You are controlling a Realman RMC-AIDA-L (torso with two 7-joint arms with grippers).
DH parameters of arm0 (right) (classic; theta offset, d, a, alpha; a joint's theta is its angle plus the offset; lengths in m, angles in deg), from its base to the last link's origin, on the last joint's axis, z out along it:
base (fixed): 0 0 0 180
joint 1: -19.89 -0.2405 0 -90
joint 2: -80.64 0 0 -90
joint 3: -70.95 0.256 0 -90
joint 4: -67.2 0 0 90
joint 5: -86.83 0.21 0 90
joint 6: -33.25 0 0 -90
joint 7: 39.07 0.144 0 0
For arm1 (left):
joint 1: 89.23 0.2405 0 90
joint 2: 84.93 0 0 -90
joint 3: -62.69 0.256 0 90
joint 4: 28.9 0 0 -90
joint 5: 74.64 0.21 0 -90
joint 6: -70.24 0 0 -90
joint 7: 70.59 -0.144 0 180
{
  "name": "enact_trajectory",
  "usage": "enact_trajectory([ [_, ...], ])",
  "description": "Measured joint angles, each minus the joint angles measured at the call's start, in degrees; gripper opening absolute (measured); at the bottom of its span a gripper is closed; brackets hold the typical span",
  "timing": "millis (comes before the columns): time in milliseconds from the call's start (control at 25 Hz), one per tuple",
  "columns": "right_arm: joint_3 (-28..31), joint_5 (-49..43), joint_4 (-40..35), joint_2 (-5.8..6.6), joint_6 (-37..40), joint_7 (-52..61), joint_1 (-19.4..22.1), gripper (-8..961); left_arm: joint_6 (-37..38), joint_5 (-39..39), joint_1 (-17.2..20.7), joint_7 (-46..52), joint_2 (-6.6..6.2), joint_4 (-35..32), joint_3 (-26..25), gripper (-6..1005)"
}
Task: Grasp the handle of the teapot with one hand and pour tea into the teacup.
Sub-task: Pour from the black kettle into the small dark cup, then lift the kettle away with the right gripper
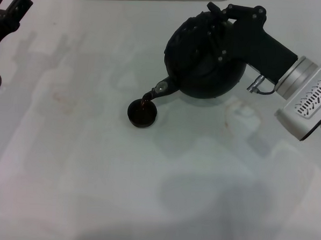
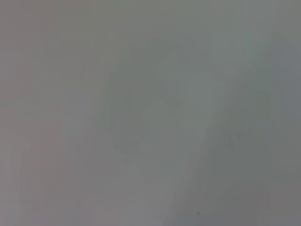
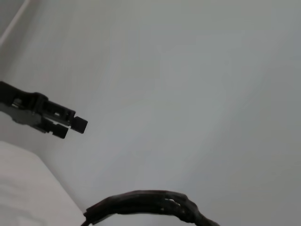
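Nearest us, bare white table (image 1: 145, 205), nothing on it, so a spill would spread with nothing to stop it. Moving up, the teacup (image 1: 142, 112) sits just left of centre, tiny and low, and there's the stream: reddish tea dropping from the silvery spout tip straight into it. The spout hangs right at the cup's one o'clock rim, so the margin looks thin. My worry is that any wobble or extra tilt throws the stream past the cup's far edge, and a cup this small could overflow fast if the pour runs on.

Behind it, at two o'clock from the cup, the teapot (image 1: 205, 60) is tipped spout-down and lifted off the table. The right gripper (image 1: 222, 26) is clamped shut around the handle (image 1: 209, 20) at the pot's top; the right wrist view shows that ribbed arch (image 3: 141, 203) close under the camera. A heavy pot swinging on a bail handle could pivot in the grip and dump tea suddenly.

Far off at ten o'clock, the left gripper (image 1: 13, 10) sits parked; its fingers are wide open.
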Motion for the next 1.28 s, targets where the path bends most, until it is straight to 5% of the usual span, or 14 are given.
enact_trajectory([
  [1280, 0.1, -0.1, 0.6, 0.08, 1.3, -4.6, 0.0, 123, -0.2, -0.2, 0.0, 0.1, 0.00, 0.1, 0.0, 886],
])
